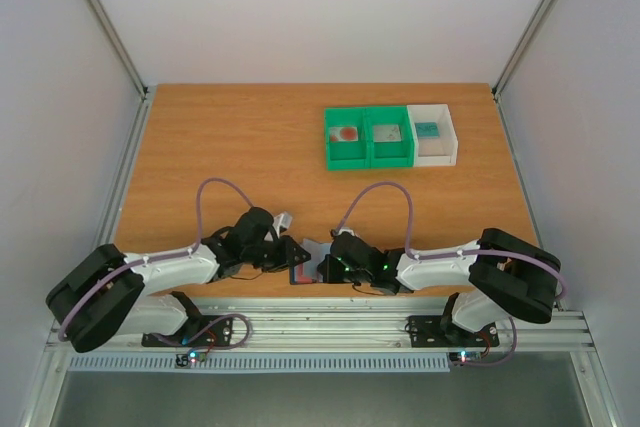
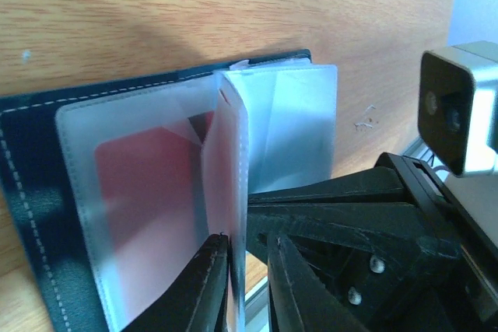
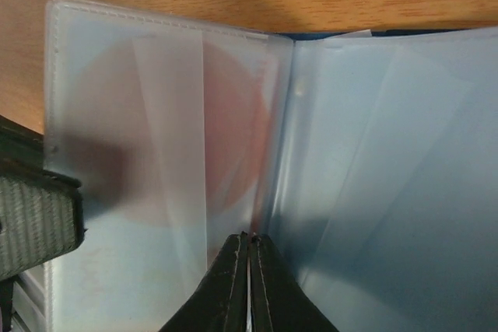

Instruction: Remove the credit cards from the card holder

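The card [image 2: 148,192] is showing red through a frosted sleeve [image 2: 85,215] on one page of the holder [image 2: 31,192], and it is not out yet. The step in hand looks like parting the pages to reach that pocket.

A thin leaf [image 2: 231,153] is standing upright at the spine. The left gripper [image 2: 247,270] is sitting narrowed on either side of it, though whether it is truly biting cannot be told from here. To do this well, it probably wants to be easing that leaf aside gently, because a hard tug on slick plastic would likely drag the whole holder along.

The right gripper [image 3: 250,237] is clenched, tips together right at the fold. Whether a sheet is caught between them is unclear. As an anchor on the spine it looks well placed. Which side the pocket opens on is hidden, and the next reach is hanging on that.

The holder is lying open on the table [image 1: 250,147] at its near edge, between the two grippers. The card is sitting just beside the left gripper's fingers, on the far side of the leaf from the right gripper.
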